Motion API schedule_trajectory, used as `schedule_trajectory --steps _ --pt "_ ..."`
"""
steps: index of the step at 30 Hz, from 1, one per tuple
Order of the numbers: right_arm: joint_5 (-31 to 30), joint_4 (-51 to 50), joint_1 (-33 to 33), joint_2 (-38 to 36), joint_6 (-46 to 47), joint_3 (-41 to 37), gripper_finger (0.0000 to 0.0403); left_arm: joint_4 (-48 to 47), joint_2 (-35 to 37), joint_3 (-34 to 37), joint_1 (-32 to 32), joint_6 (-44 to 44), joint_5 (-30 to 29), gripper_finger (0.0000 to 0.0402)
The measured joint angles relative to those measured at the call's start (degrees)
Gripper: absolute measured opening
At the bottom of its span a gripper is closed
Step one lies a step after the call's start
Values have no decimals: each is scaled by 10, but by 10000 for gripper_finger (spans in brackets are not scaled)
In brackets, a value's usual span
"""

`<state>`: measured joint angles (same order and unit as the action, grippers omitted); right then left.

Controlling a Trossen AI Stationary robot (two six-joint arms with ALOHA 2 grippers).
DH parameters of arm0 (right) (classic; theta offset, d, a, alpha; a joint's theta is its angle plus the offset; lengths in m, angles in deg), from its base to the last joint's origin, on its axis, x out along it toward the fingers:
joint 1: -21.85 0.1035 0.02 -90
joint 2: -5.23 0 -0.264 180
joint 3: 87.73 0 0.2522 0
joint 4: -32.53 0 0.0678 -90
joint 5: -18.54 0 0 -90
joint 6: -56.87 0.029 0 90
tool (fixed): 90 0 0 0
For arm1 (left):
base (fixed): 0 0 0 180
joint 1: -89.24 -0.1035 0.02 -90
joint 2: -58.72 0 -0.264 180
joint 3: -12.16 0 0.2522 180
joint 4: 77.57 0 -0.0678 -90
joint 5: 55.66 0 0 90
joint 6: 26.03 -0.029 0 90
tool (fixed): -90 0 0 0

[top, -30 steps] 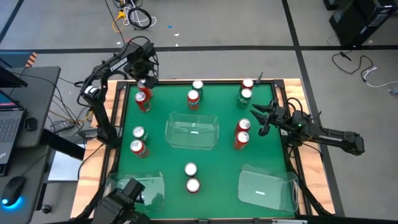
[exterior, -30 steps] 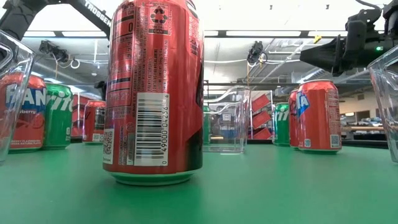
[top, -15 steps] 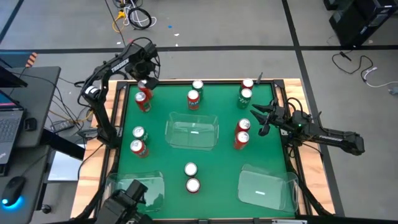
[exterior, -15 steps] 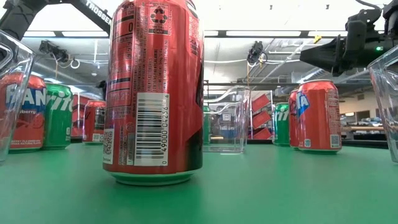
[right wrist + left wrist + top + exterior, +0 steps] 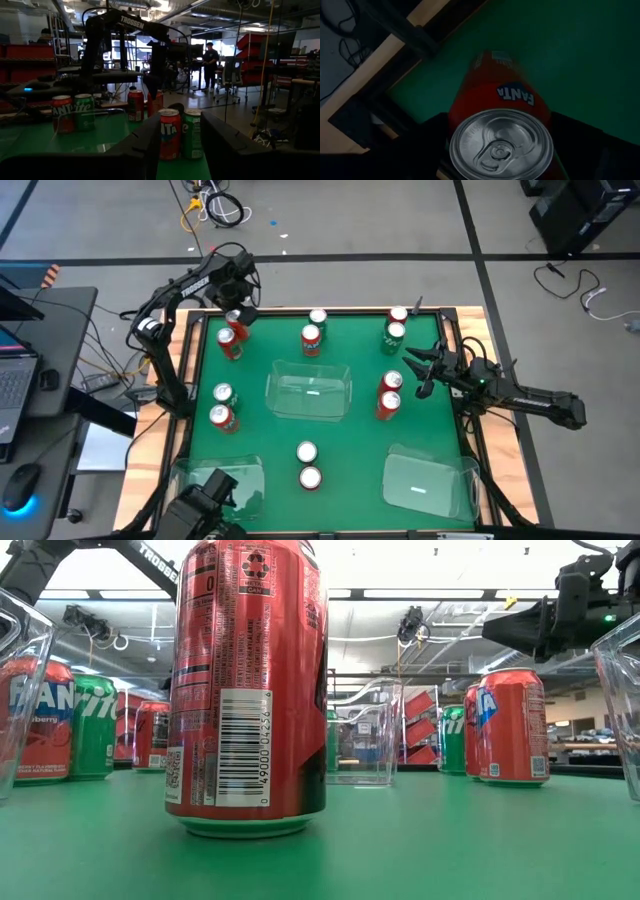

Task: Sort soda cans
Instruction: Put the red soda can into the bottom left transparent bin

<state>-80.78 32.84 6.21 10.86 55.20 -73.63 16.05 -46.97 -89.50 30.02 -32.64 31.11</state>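
Hovering over the far-left corner of the green tabletop (image 5: 350, 435), I am holding my left gripper (image 5: 236, 308) directly above a red Fanta soda can with a silver top (image 5: 501, 131), my jaws standing wide apart on either side of it rather than clamped. In the left wrist view that can is filling the space between my dark fingers (image 5: 585, 150), standing upright on the green surface near the wooden edge (image 5: 385, 65) of the tabletop.

I am parking my right gripper (image 5: 422, 370) just beside the right-hand pair of cans, a red one (image 5: 388, 405) and a neighbouring can (image 5: 392, 382) with its silver lid showing. Its jaws are sitting partly apart and gripping nothing; through the right wrist view a red can and a green can (image 5: 191, 134) are standing side by side just ahead of its fingers.

The rest of the soda cans are standing upright across the tabletop: two (image 5: 312, 337) at the far middle, two (image 5: 396, 330) at the far right, a green and a red (image 5: 221, 416) on the left side, and two (image 5: 309, 477) at the near middle. A clear plastic rectangular bin (image 5: 309, 390) is sitting at the centre, with two more clear bins (image 5: 430, 483) at the near corners. In the low view a red can with a barcode (image 5: 250, 690) is looming closest.
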Motion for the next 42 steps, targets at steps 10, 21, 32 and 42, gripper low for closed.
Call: schedule_trajectory --steps 10,21,32,42 --pt "0 0 0 0 0 0 126 -11 0 -2 5 -5 -14 304" --pt "0 1 0 0 -21 0 127 -137 -3 -95 43 -16 -31 292" --pt "0 5 0 0 -25 0 127 -177 -2 -230 134 12 -28 292" --pt "0 4 0 0 -24 0 127 -176 55 -221 245 51 -27 292"
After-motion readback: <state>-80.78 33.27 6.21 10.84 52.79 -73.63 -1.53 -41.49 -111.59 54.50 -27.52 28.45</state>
